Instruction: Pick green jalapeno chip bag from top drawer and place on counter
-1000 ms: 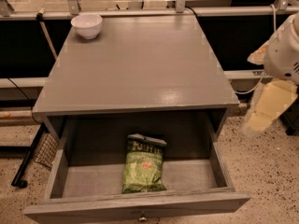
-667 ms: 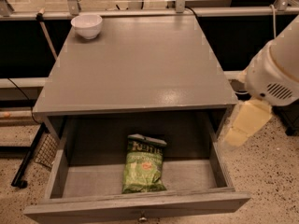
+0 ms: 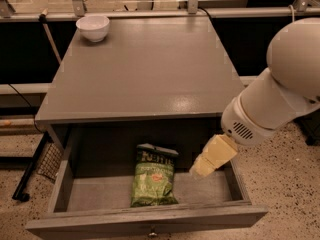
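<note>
- I am on the reach step: my gripper (image 3: 199,169) hangs over the right part of the open top drawer (image 3: 150,221); whether it is released or clenched, I cannot tell.
- The green jalapeno chip bag (image 3: 154,176) lies flat on the drawer floor, near my gripper's left and lower, apart from it.
- Next, I judge, I must shift left, descend and grasp it, then lift it to the counter (image 3: 145,69).

the arm (image 3: 280,94) runs off the right edge and covers the front right corner of the counter (image 3: 150,64). the gripper (image 3: 211,159) hangs over the right side of the drawer (image 3: 150,219) and we can't make out whether it is open or closed. the drawer front is cropped at the bottom, and the lettering on the bag (image 3: 154,176) is too small for us to read.
</note>
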`<action>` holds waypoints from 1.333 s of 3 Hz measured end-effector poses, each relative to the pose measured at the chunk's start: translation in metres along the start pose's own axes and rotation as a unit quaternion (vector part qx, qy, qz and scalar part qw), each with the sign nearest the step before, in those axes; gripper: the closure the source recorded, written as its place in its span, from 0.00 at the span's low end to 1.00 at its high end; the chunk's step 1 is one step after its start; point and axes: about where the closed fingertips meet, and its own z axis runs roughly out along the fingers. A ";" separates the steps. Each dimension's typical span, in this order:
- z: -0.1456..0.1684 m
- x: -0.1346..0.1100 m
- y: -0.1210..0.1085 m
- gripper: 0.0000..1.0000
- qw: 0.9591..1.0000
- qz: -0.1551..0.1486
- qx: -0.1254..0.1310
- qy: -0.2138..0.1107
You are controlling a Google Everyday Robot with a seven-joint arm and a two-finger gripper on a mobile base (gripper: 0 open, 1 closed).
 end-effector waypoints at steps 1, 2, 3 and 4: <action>0.000 0.000 0.000 0.00 1.000 -0.001 0.000 0.000; 0.028 0.005 -0.004 0.00 0.998 0.057 -0.018 -0.002; 0.058 0.008 -0.008 0.00 0.992 0.126 -0.031 -0.002; 0.089 0.001 -0.004 0.00 0.985 0.168 -0.033 0.010</action>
